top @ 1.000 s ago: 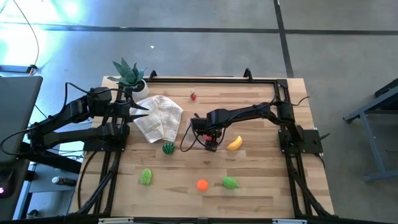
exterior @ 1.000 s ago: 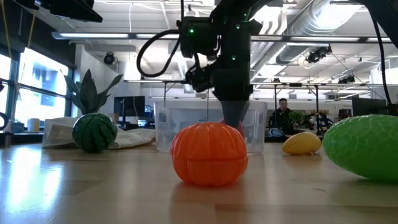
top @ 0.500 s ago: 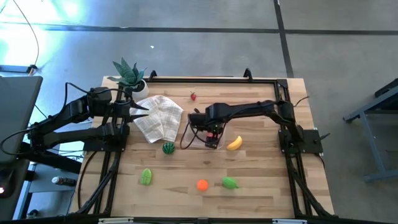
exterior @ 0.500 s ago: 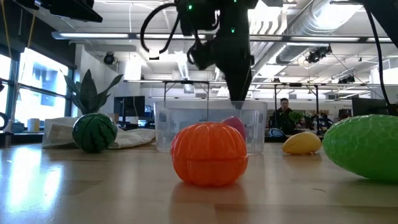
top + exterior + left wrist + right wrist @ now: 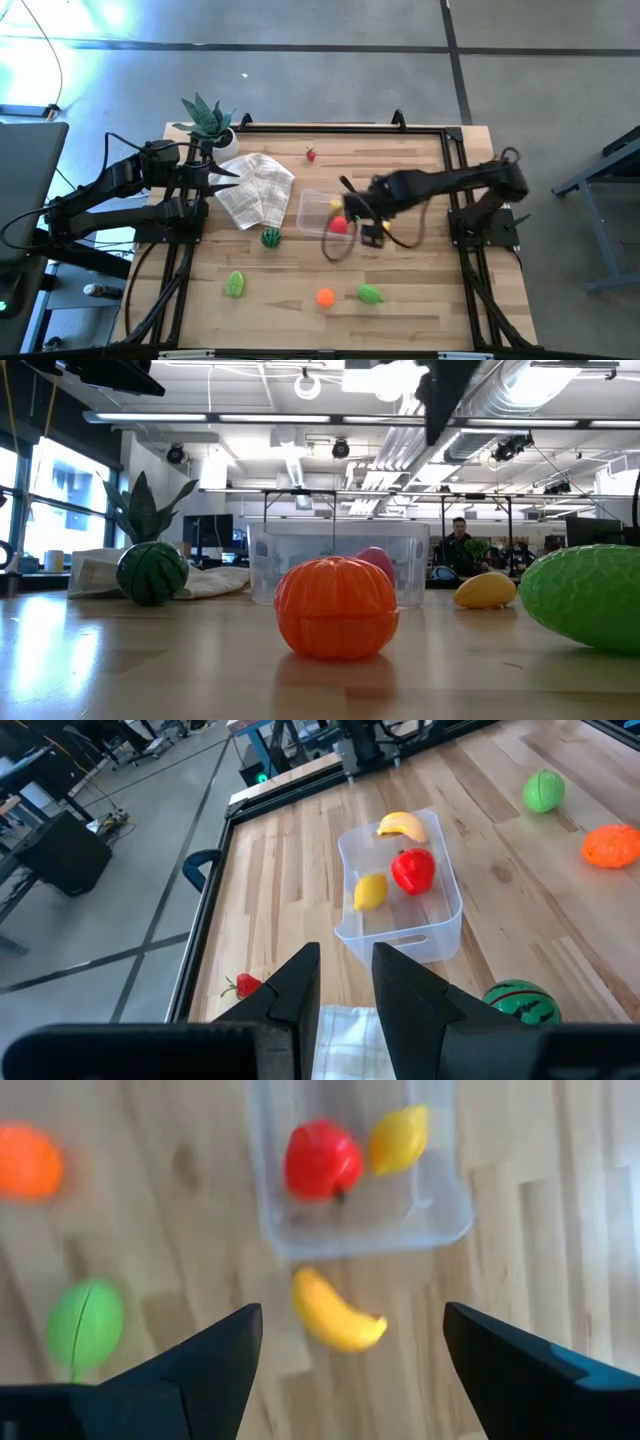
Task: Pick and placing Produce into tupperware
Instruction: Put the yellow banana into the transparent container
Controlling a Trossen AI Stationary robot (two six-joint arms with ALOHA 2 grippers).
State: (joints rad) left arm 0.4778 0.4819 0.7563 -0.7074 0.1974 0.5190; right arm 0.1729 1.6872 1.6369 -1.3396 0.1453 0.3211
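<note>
Hovering above banana, right end effector wide open, empty, prob lining up next pick. Tupperware mid tabletop, red fruit + lemon inside. Left end effector parked near cloth, fingers slightly apart, empty.

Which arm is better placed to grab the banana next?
The right: its gripper hangs open above the banana beside the tupperware, while the left gripper waits at the table's far side.
</note>
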